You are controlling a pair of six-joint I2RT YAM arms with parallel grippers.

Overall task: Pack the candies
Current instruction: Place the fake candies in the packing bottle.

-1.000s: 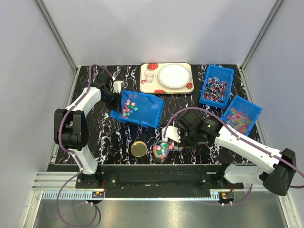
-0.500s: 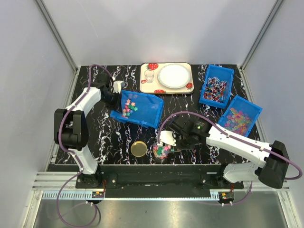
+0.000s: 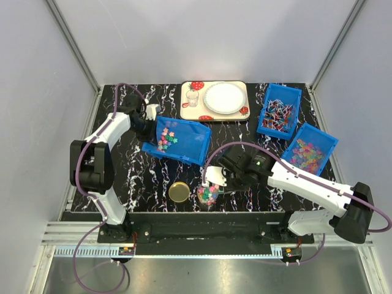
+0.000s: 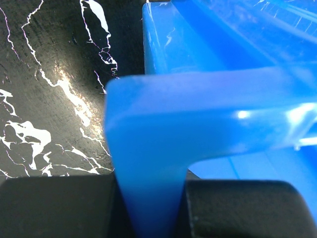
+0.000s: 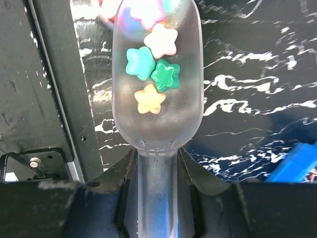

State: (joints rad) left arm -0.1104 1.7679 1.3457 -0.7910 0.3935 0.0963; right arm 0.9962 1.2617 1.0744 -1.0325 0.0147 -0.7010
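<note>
Right end effector grips scoop (candies inside).

Your surface is black veined white, your bin blue. Your clear scoop's candies are teal, green, cream, orange.

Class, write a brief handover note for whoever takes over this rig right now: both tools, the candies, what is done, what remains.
Left tool: shut on the rim of the blue bin, holding it tilted.
Right tool: shut on the scoop by its handle, several candies in it, at the jar.
Done: jar partly filled.
Left: tip this scoopful in, scoop more from the bin, then probably fit the gold lid lying beside the jar.
</note>
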